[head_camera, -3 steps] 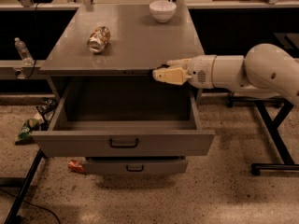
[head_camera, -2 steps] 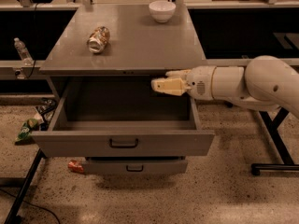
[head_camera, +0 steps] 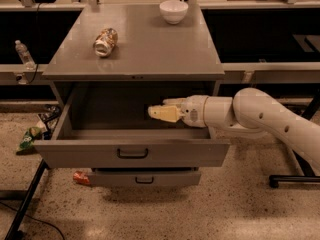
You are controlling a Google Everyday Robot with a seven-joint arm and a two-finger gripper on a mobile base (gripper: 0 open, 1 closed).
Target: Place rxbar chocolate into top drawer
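Note:
The top drawer (head_camera: pixel 132 147) is pulled wide open below the grey cabinet top; its tall front carries a dark bar handle (head_camera: pixel 132 154). My gripper (head_camera: pixel 163 113), cream-coloured at the end of the white arm (head_camera: pixel 260 116), reaches in from the right. It sits inside the drawer's opening, above its floor and right of the middle. The rxbar chocolate shows as a black wrapper at the gripper's fingertips, dark against the dark drawer.
An orange-and-silver can (head_camera: pixel 105 41) lies on its side on the cabinet top (head_camera: pixel 150 54), with a white bowl (head_camera: pixel 173 11) at the back. A smaller lower drawer (head_camera: pixel 145 178) is slightly open. A bottle (head_camera: pixel 24 54), snack bags (head_camera: pixel 30 138) and black stand legs (head_camera: pixel 30 194) are at the left.
My gripper has moved left and down, from beside the cabinet's right front corner into the open top drawer. The can, bowl and drawers have not moved.

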